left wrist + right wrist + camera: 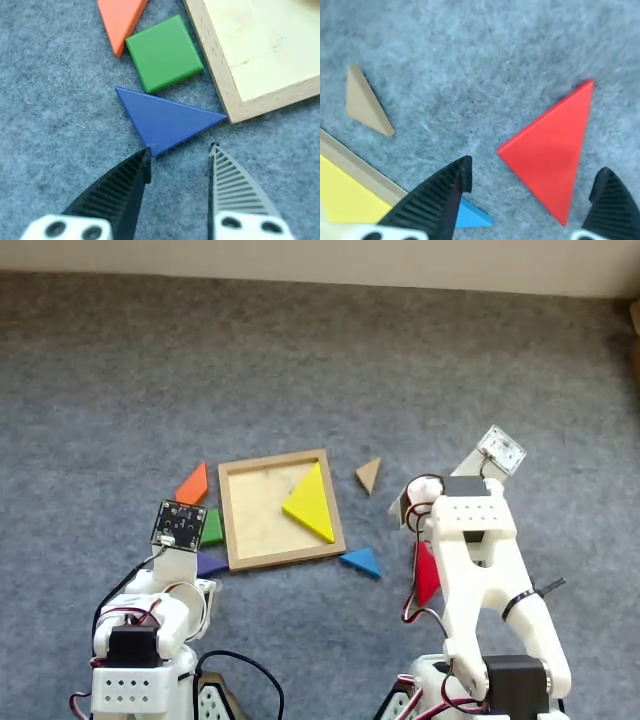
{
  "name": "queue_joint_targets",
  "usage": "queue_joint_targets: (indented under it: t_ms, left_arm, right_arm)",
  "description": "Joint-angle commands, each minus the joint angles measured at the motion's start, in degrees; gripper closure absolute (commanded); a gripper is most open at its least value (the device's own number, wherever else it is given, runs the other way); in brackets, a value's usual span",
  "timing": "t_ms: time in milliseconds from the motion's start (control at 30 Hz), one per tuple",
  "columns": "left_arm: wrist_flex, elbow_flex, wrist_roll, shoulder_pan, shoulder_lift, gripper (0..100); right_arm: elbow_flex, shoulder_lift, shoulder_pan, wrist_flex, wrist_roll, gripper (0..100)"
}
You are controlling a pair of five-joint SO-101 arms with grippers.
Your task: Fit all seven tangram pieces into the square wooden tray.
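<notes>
A square wooden tray lies flat in the middle of the grey tabletop. One piece is inside it: a big yellow triangle, lying flat in the right part of the tray. The other six pieces are out on the tabletop.

Three pieces sit on the left side of the tray. The orange piece is the farthest one. The green square is just beside the tray's left rim, with one corner right at the orange piece. The dark blue triangle is nearer, and one of its points touches the tray's near left corner.

Three pieces sit on the right side. A small tan triangle lies close to the tray's far right corner. A small light blue triangle lies close to the near right corner. The red triangle lies further right, and from high up the right arm hides part of it.

The left gripper hangs over the near edge of the dark blue triangle. Its jaws are partly apart, with nothing in them, and the black fingertip is right at the triangle's near point.

The right gripper hangs over the red triangle. Its jaws are spread wide, one on each side of the piece, and it holds nothing.
</notes>
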Motion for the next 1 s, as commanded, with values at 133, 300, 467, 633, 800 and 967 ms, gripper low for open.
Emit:
queue_joint_targets:
  t_ms: [133,300,467,633,800,967]
  left_arm:
    - [0.18,1.19,0.62,-0.66,-2.42,81]
    - [0.18,1.19,0.62,-0.66,-2.42,81]
    - [0.18,1.19,0.62,-0.66,-2.42,81]
    - [0.18,1.19,0.62,-0.66,-2.42,81]
    - [0.18,1.19,0.62,-0.66,-2.42,81]
    - [0.18,1.19,0.62,-0.66,-2.42,81]
  right_arm:
    - [-0.57,2.33,-0.31,-0.48,-1.05,63.7]
    - [-2.07,11.03,-0.31,-0.92,-1.14,63.7]
    - [-5.05,14.55,0.84,-0.92,-1.14,63.7]
    - [-5.49,15.87,1.98,-1.01,-1.14,63.7]
    - [-6.37,16.13,1.71,-3.47,-1.14,63.7]
    - [-6.02,16.22,1.71,-6.90,-1.14,63.7]
